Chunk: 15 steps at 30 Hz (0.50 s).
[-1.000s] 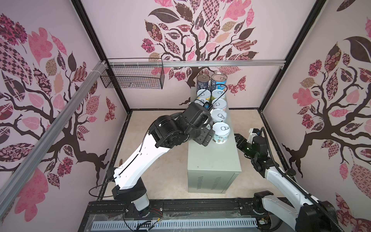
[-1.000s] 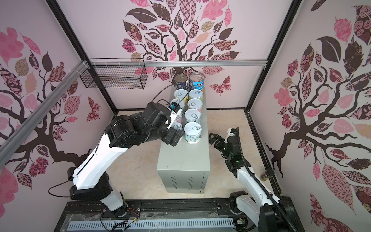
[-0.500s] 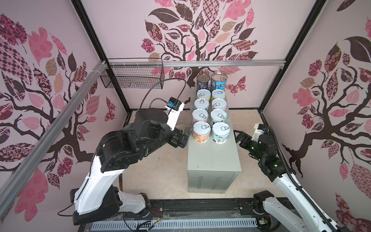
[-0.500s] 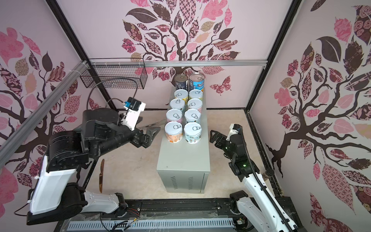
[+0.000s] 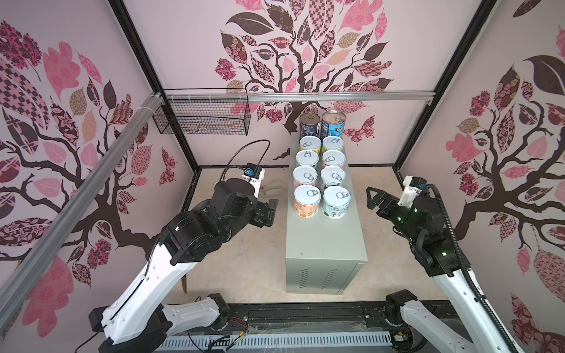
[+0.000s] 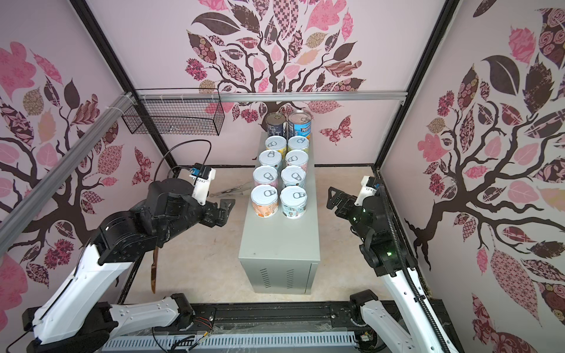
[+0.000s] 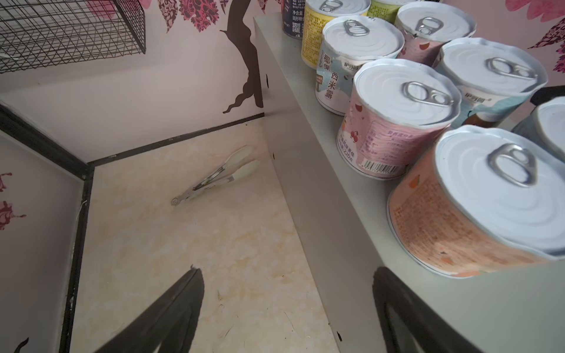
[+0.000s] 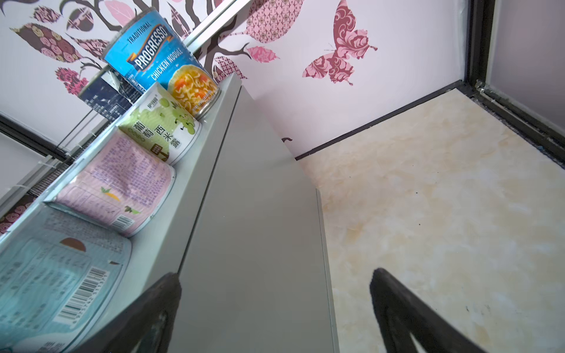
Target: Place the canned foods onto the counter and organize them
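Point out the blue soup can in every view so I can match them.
Both top views: blue soup can at the far end of the counter, right of the navy can.
Left wrist: not in it.
Right wrist: farthest can in the row along the counter's edge.
Shared landmark: the grey counter.

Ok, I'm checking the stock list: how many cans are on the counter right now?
10. All stand on the counter in two columns: a navy can and a blue can at the far end, then eight short pull-tab cans in four pairs. None looks hidden.
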{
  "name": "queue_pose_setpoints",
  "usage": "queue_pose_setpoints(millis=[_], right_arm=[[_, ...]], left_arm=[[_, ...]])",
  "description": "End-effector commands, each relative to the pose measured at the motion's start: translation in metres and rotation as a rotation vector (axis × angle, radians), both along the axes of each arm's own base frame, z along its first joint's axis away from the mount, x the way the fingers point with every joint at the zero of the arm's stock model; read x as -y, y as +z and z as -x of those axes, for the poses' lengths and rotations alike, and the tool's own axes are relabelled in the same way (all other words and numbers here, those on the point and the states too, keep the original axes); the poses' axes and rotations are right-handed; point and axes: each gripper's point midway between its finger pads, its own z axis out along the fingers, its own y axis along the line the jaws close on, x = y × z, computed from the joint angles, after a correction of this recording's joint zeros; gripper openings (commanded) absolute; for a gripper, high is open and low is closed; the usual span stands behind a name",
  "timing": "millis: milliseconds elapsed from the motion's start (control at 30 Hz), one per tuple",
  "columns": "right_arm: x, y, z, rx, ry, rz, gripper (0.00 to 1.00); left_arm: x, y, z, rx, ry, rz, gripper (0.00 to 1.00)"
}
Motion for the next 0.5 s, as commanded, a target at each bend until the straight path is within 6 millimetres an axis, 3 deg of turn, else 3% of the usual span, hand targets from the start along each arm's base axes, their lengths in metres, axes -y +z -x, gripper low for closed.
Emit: queue_pose_setpoints(millis=[0, 200, 467], right_arm=[[-0.011, 0.002, 0.005, -0.035, 0.052, 0.064, 1.0], [-0.031, 0.012, 0.008, -0.026, 0.085, 0.164, 1.0], [-0.038, 0.013, 0.005, -0.031, 0.118, 0.215, 1.0]], left_arm=[[0.007, 0.006, -0.009, 0.03, 0.016, 0.055, 0.89], [0.011, 0.002, -0.019, 0.034, 0.043, 0.056, 0.89], [0.022, -0.005, -0.026, 0.021, 0.033, 0.06, 0.87]])
